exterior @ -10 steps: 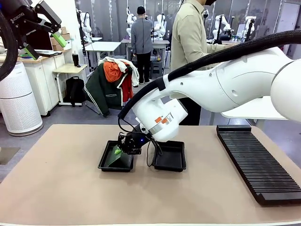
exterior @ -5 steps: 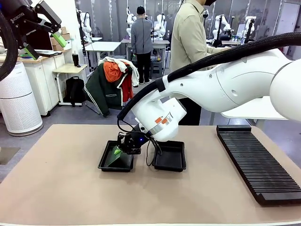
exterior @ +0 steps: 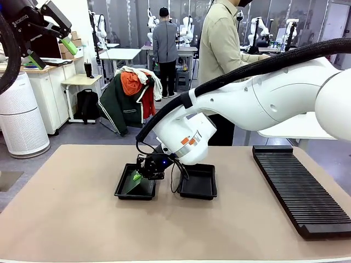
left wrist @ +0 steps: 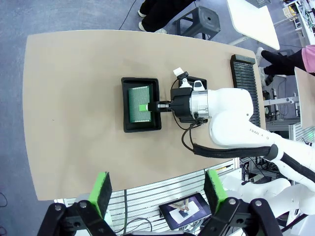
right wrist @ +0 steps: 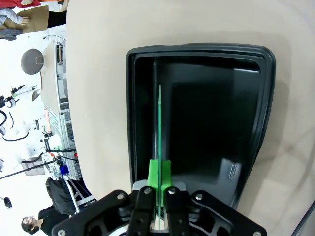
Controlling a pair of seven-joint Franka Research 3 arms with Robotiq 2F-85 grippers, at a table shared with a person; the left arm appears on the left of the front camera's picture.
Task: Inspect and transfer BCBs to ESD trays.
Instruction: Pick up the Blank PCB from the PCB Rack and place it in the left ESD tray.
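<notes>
Jaws of my left gripper stand wide apart, holding nothing, high above the table. Inside the left tray the BCB sits tilted, its near edge pinched tight between my right gripper's pads. The right tray lies just beside; the rack sits far right.

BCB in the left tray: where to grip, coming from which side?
Its raised edge, from the other tray's side. The BCB lies tilted in the ESD tray, that edge off the floor, both faces free; the right gripper pinches it there.
</notes>
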